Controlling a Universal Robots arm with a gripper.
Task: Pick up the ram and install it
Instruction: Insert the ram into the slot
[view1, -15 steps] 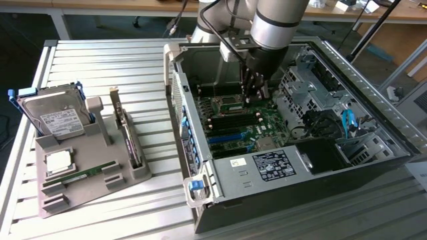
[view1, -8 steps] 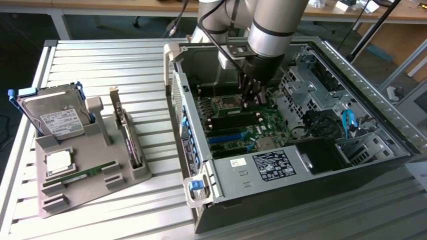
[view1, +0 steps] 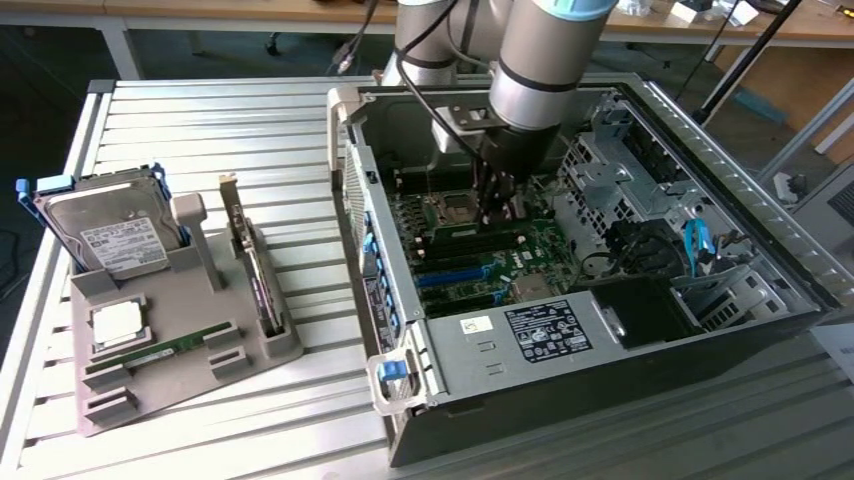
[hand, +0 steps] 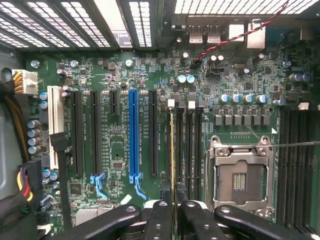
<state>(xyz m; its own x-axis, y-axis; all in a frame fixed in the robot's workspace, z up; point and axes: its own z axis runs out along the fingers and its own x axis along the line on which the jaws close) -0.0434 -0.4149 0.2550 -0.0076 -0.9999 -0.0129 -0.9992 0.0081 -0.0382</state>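
In the wrist view the ram appears edge-on as a thin green-and-gold strip. It stands lengthwise over the memory slot nearest the blue slot, beside the empty processor socket. My gripper is shut on it, one black finger on each side of its near end. I cannot tell whether it is seated in the slot. In the exterior view my gripper reaches straight down into the open computer case, just over the motherboard. A second green stick lies on the grey holder.
The grey holder on the exterior view's left also carries a hard drive, a square silver chip and an upright card with a metal bracket. Inside the case, drive cages and cables crowd the exterior view's right side.
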